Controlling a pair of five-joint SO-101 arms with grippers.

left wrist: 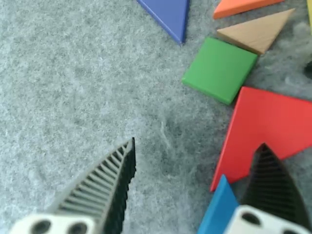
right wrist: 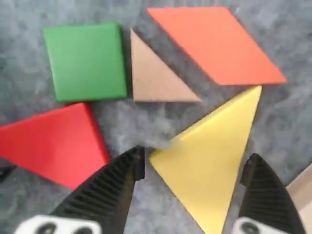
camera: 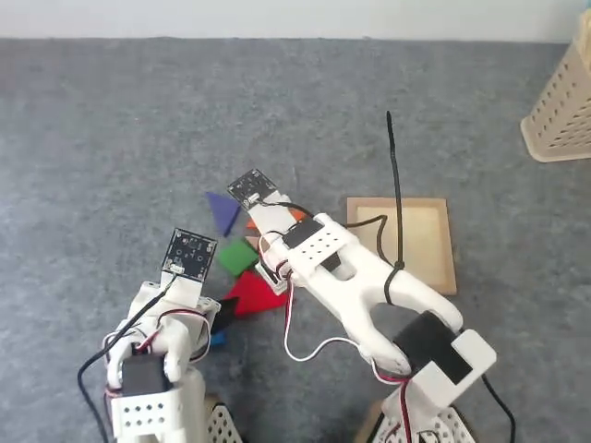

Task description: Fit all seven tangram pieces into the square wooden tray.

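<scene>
Two grippers are hanging spread wide, neither one gripping anything. The right gripper (right wrist: 195,157) is hovering with its jaws straddling the yellow triangle (right wrist: 219,131), one serrated tip just off the triangle's square corner and the other beside its long edge. Beyond the yellow triangle, the orange parallelogram (right wrist: 217,44) and the tan triangle (right wrist: 153,78) are lying close by without touching it. The green square (right wrist: 85,61) is sitting just beside the tan triangle, and the red triangle (right wrist: 53,144) is lying near the square.

The left gripper (left wrist: 197,145) is hanging low over the carpet (left wrist: 73,97), one jaw overlapping the red triangle, with the blue piece (left wrist: 219,209) showing just beside that jaw. Farther out, the indigo triangle (left wrist: 168,12) is lying apart from the cluster. In the high view the tray (camera: 425,245) is sitting on the carpet beside the right arm, and its visible floor is looking bare. All seven pieces are lying loose outside it.

The pieces are looking like thin, flat, painted wood: probably light and stiff, not fragile, with smooth faces and slick edges. Lying flat in the pile, they are offering only their thin sides, so the fingers will likely be needing to press into the carpet. For the yellow triangle I would be taking hold with one jaw flat against the long edge and the other at the opposite corner. Squeezing two converging sides is risking a squirt-out.
</scene>
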